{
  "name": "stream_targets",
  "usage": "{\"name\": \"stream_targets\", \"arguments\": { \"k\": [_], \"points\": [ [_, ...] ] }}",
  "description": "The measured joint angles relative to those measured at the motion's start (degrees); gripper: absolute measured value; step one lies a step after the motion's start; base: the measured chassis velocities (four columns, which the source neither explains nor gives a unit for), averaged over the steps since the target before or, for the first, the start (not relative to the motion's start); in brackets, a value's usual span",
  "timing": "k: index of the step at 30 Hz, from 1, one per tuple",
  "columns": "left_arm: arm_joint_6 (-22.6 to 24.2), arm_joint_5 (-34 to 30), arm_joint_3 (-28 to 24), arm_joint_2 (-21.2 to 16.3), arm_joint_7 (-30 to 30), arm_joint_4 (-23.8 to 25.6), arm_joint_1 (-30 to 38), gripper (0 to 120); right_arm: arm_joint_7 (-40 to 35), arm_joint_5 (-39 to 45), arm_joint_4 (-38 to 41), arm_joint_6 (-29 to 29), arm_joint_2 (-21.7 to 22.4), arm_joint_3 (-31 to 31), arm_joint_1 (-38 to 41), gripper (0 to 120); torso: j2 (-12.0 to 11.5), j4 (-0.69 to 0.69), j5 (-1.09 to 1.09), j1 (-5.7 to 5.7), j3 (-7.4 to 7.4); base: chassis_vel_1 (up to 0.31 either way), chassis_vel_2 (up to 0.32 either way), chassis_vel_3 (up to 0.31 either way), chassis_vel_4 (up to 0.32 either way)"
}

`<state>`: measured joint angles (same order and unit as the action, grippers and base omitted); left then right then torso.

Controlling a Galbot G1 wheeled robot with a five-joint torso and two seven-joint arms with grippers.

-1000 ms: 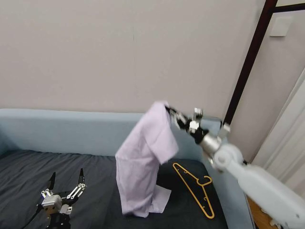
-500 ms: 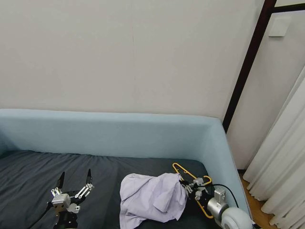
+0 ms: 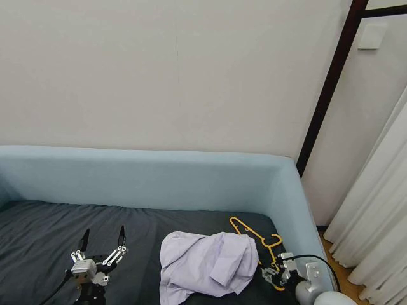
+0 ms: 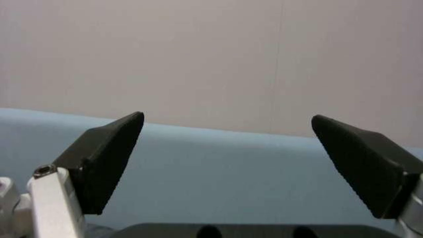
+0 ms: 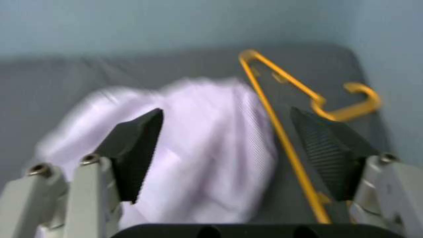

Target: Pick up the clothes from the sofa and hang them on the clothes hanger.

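1. Nearest to us, at the right, the right gripper [image 3: 272, 274] sits low over the near right corner of the sofa seat [image 3: 38, 235]. In its wrist view, the right gripper [image 5: 226, 113] has its fingers [image 5: 135, 148] spread wide with nothing between them.
2. To the left, also near, the left gripper [image 3: 103, 236] stands over the dark seat with its tips pointing up. Its two fingers [image 3: 118, 244] are splayed apart and empty. Its wrist view shows the same wide gap in the left gripper [image 4: 226, 119], with the sofa back and the wall beyond.
3. Between the two grippers and a little farther in, the pale lilac shirt [image 3: 203, 267] lies crumpled in a heap on the seat, touching neither gripper. From the right wrist, the shirt [image 5: 191, 163] lies just ahead of the open fingers.
4. Just to the right of the shirt, the yellow hanger [image 3: 257, 244] lies flat on the seat, with its hook toward the sofa's right arm. In the right wrist view, the long bar of the hanger [image 5: 284, 124] runs along the shirt's right edge. The view is blurred, so we cannot tell whether cloth and bar touch.
5. Beyond them, the light blue sofa back [image 3: 159, 178] spans the scene.
6. Farthest away, the plain wall [image 3: 159, 76] rises behind the sofa. A dark door frame [image 3: 327, 95] and a white curtain [image 3: 381, 222] are at the right.
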<state>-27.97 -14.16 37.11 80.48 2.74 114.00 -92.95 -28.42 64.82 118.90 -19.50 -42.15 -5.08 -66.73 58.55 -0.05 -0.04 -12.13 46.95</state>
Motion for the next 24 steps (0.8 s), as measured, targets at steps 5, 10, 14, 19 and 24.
{"name": "stream_targets", "arguments": {
  "k": [5,10,14,19,24],
  "points": [
    [-0.1,0.4,0.5,0.5,0.0,0.5,-0.4,100,-6.4,12.5,-1.0,2.0,-3.6,2.5,8.6,95,0.0,-0.02,-0.02,0.00,0.00,0.000,0.000,0.000,0.000],
    [-0.1,0.9,1.1,1.0,0.0,0.5,-0.6,100,-18.8,22.8,-6.2,0.1,-10.3,4.3,17.1,100,0.0,-0.01,-0.01,-0.01,0.01,0.000,0.000,0.000,0.000],
    [0.0,1.1,2.0,1.6,0.1,0.4,-0.7,100,-21.4,24.5,-14.8,-0.7,-17.7,6.0,23.2,100,0.0,-0.02,-0.01,-0.02,0.01,0.000,0.000,0.000,0.000],
    [0.0,1.1,2.8,1.8,0.1,0.1,-0.7,100,-21.5,19.8,-22.8,-3.5,-21.5,9.2,26.4,100,0.0,-0.01,-0.01,-0.01,0.01,0.000,0.000,0.000,0.000],
    [0.0,1.1,3.3,1.9,0.2,-0.2,-0.7,100,-20.3,14.1,-28.4,-6.0,-22.7,11.9,27.9,100,0.0,-0.02,0.00,-0.02,0.01,0.000,0.000,0.000,0.000]
  ]
}}
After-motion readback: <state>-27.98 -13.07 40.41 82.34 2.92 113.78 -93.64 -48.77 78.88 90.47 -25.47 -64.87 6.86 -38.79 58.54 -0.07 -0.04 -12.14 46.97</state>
